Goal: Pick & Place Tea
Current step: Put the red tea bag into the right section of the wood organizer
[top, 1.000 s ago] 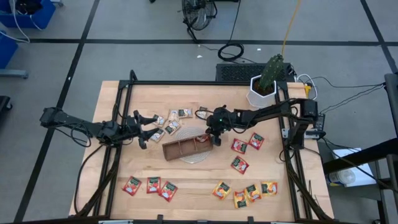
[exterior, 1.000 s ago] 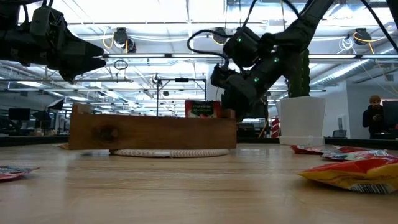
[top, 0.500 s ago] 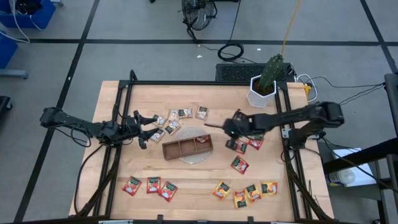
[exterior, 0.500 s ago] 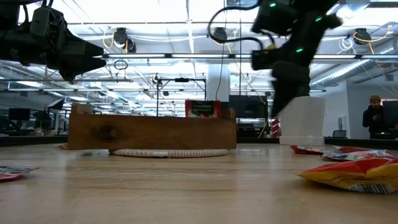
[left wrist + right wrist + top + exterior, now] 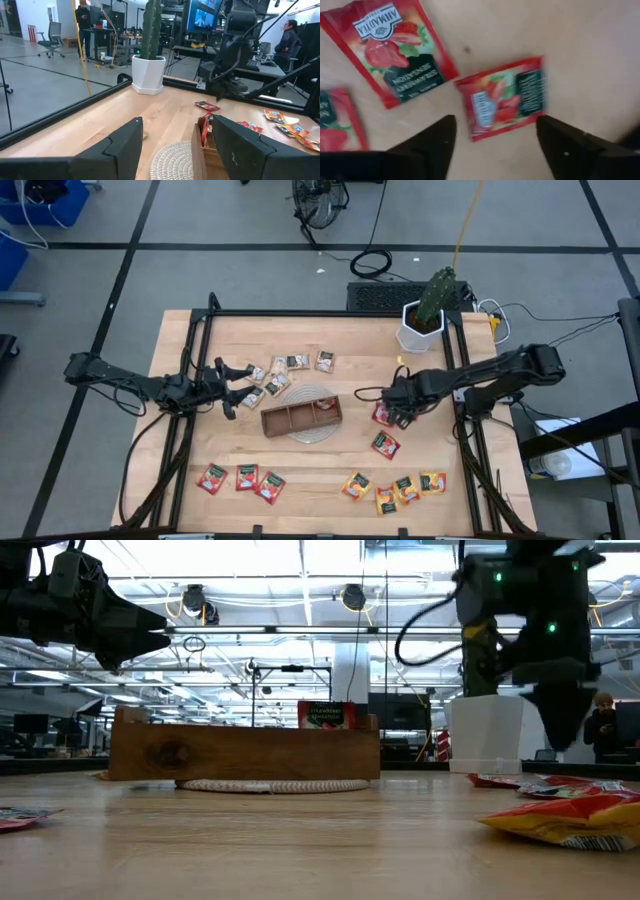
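Observation:
My right gripper (image 5: pixel 496 120) is open and points down, hovering over a red tea sachet (image 5: pixel 502 97) that lies flat beside two other red ones (image 5: pixel 395 50) on the table right of the wooden tray (image 5: pixel 300 419). It touches nothing. One red sachet (image 5: pixel 325 404) stands on edge in the tray's right compartment. Beige sachets (image 5: pixel 280 366) lie at the far left, more red ones (image 5: pixel 246 477) at the near left, orange ones (image 5: pixel 405 488) at the near right. My left gripper (image 5: pixel 243 383) waits open and level, left of the tray.
The tray rests on a round woven mat (image 5: pixel 312 432). A white pot with a cactus (image 5: pixel 420 330) stands at the far right corner. Black frame rails (image 5: pixel 190 410) run along the table's left and right sides. Bare wood lies in front of the tray.
My right gripper has left the tray's right end and swung toward the table's right edge, tipping from a slant to pointing straight down over the red sachets. The red sachet in the tray stays where it stood.

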Motion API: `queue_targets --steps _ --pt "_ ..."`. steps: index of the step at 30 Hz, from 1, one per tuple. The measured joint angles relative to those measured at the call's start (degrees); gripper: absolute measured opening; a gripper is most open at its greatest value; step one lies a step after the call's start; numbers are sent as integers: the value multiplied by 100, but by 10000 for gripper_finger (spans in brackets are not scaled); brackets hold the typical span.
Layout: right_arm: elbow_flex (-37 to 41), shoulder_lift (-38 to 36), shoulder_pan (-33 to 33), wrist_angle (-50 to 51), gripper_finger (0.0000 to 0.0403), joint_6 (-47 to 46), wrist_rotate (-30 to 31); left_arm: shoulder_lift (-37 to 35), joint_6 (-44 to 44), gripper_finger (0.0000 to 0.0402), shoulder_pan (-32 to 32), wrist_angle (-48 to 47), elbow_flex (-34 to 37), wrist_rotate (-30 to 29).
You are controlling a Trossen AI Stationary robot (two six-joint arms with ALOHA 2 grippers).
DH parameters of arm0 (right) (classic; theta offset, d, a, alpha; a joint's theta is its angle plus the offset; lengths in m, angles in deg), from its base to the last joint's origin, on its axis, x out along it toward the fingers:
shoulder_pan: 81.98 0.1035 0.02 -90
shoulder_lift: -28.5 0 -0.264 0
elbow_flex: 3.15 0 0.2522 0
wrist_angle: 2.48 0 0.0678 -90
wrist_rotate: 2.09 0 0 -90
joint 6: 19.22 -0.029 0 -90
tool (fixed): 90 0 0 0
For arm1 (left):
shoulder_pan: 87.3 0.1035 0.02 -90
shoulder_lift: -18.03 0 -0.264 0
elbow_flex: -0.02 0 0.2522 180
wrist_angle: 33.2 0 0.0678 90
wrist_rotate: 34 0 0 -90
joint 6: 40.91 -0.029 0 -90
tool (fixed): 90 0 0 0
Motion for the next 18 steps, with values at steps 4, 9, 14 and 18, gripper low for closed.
queue_targets --steps 4,9,14,18 --pt "470 1 -64 -605 306 -40 -357 1 0 239 1 1 -1 2" --pt "940 -9 -64 -1494 302 -22 -284 1 0 239 1 -1 -1 0" --pt "1322 -16 -66 -1748 282 -265 -139 1 0 239 0 1 0 0" --pt "1631 -11 -64 -1699 256 -746 -140 1 0 239 0 -1 0 0"
